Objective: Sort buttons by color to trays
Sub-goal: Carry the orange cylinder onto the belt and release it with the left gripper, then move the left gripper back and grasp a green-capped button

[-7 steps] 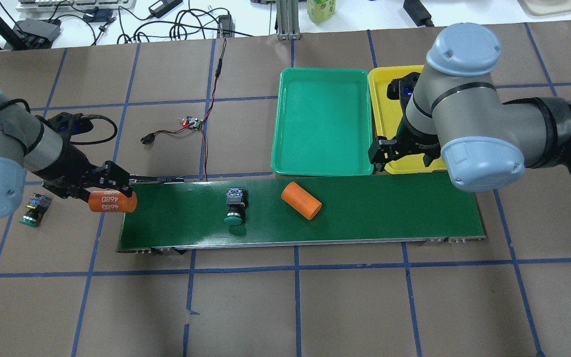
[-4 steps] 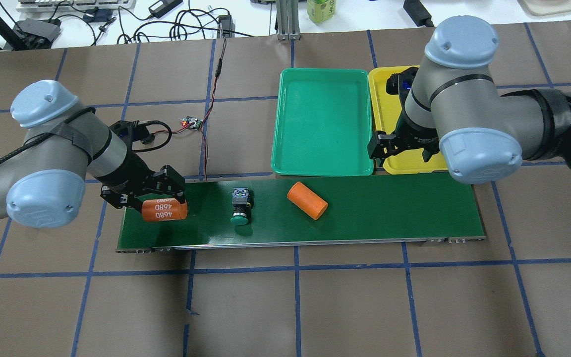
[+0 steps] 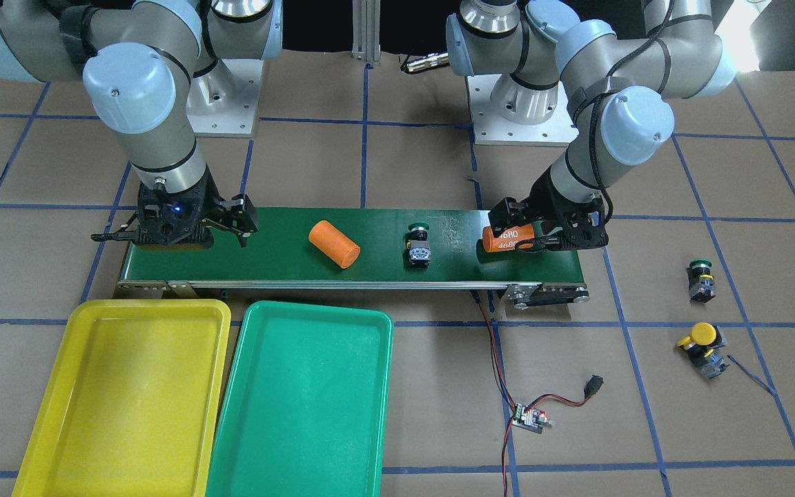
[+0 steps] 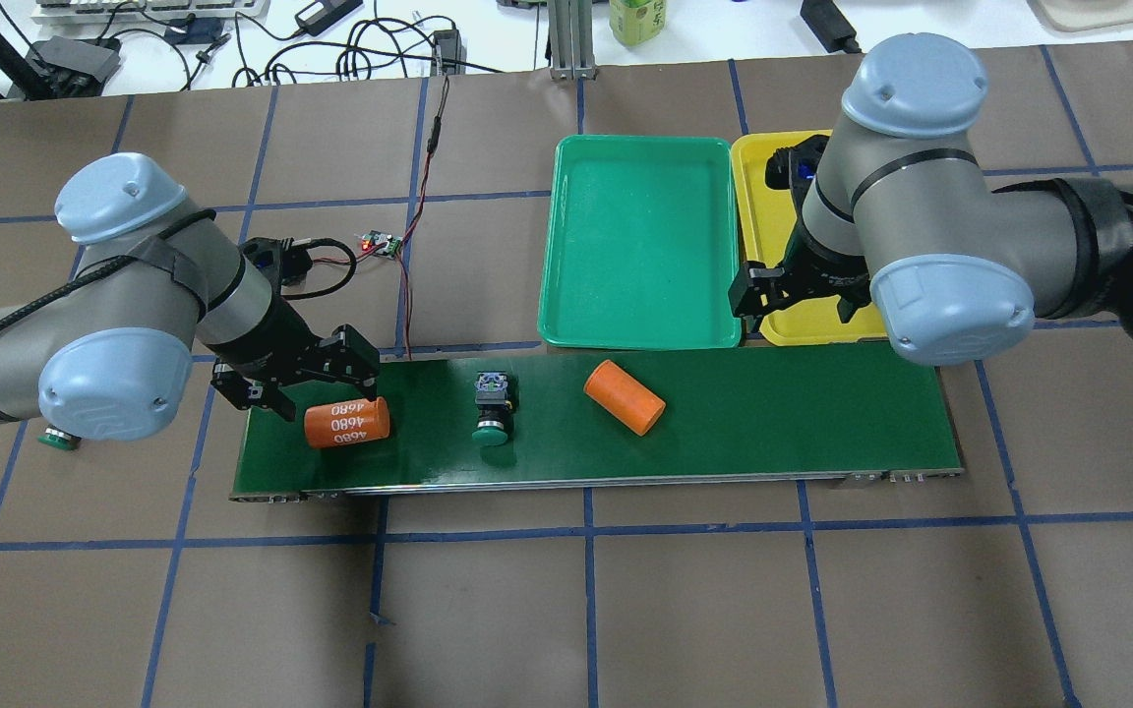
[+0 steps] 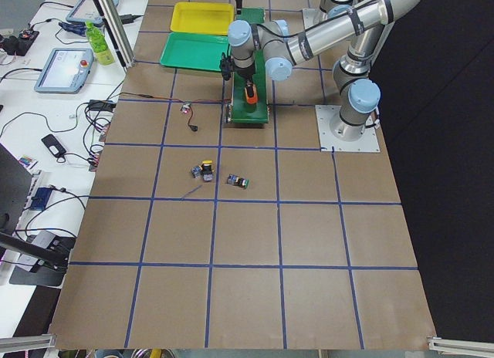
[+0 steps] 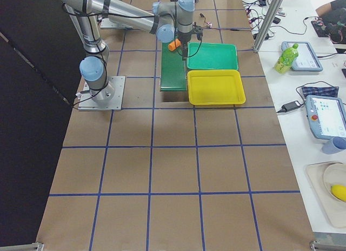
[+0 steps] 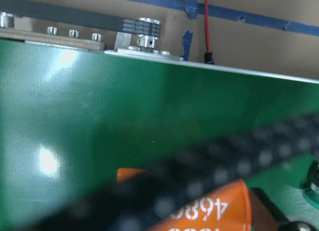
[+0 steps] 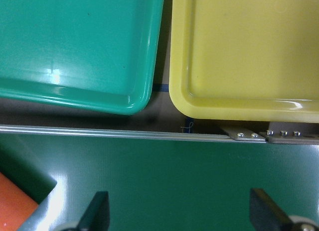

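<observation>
- Pincers: my left one (image 4: 316, 385) hangs low over the left end of the belt (image 4: 803, 423) with its fingers spread, gripping nothing.
- Orange cylinder marked 4680 (image 4: 347, 423) lies on the belt just beside those fingertips. I cannot tell whether they touch it.
- Right pincer (image 8: 182, 213) hovers wide open over the belt's far edge, towards its right end, close to the trays.
- Green button (image 4: 491, 408) lies on its side mid-belt with its cap towards my edge. It sits between the marked cylinder and a plain orange cylinder (image 4: 625, 397).
- Off the belt's left end, on the desk (image 4: 626, 610), lie a second green button (image 3: 700, 279) and, farther from me, a yellow button (image 3: 701, 345).
- Green tray (image 4: 566, 295) and yellow tray (image 3: 59, 386) sit side by side along the belt's far edge, the yellow one to my right.
</observation>
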### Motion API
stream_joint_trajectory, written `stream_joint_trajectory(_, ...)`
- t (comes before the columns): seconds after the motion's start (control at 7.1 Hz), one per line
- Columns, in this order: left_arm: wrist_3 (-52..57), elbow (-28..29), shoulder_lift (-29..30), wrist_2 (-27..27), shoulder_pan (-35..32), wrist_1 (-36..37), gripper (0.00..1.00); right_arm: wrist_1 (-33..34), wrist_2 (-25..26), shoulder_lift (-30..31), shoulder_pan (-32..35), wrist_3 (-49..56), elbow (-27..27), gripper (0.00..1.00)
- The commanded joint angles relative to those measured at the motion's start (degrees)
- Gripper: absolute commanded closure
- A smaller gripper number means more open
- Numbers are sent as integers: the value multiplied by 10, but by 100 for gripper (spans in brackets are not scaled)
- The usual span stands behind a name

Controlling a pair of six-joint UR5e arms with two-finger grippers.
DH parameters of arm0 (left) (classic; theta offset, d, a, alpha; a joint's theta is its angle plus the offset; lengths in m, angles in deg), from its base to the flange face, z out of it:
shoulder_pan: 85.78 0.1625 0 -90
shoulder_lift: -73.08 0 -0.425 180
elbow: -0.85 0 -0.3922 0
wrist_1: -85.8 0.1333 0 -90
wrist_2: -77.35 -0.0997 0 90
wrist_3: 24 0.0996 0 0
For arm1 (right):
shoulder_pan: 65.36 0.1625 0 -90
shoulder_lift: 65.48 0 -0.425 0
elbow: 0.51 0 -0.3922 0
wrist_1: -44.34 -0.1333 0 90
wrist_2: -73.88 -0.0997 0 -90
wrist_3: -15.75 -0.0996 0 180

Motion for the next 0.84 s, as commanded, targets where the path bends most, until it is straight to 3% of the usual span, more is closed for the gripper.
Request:
stream_joint_trajectory(0.0,6,36,4,-32,26,-5,0,2,0,-1,0,0,0,0)
stream_joint_trajectory(0.28,190,54,36,-52,144,5,0,4,0,0,0,0,-2,0)
stream_joint_trajectory(0.7,404,100,133,-48,290,67,0,4,0,0,0,0,-3,0)
